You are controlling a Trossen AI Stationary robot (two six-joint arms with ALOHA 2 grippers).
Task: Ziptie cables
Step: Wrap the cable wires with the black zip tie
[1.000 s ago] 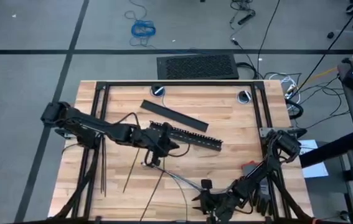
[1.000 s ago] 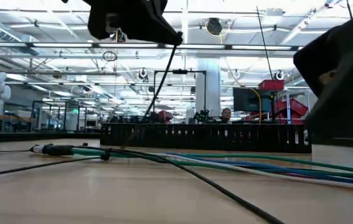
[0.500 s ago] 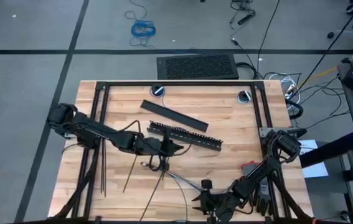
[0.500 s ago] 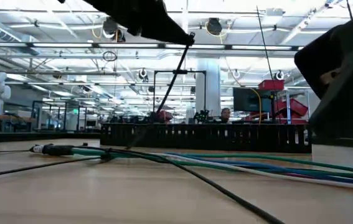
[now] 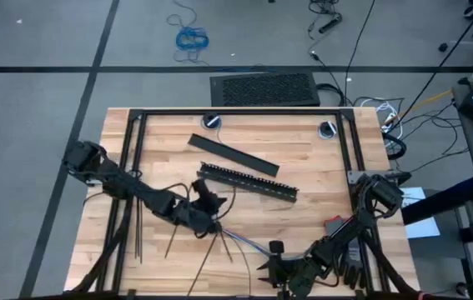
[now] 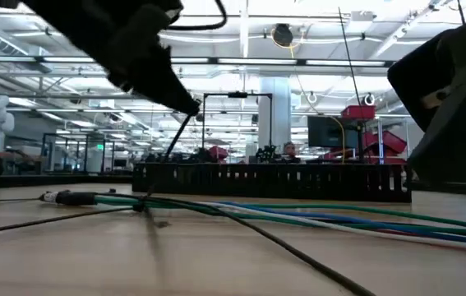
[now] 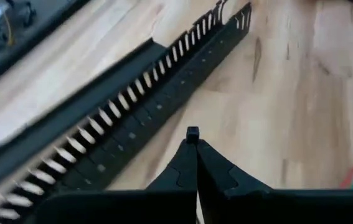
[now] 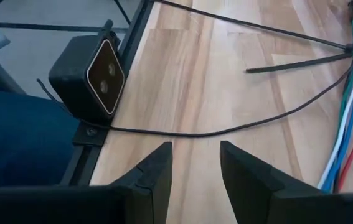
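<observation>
Ziptie [image 6: 169,148] looped round the cables [image 6: 315,215], not cinched. Left gripper [image 5: 205,202], above mid-table, pinches its tail; pulling tight remains. Right gripper [image 8: 195,163], near edge, gapes empty.

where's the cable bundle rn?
High view: the cables lie on the table's near half, just right of the left gripper and in front of the slotted bar.

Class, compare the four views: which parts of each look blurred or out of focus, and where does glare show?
Left wrist view: the slotted bar smears toward the near corner. Low view: the left arm overhead is soft, and bright ceiling lights glare behind it. Right wrist view: the cables and camera box look crisp. High view: evenly lit, no strong glare on the table.
</observation>
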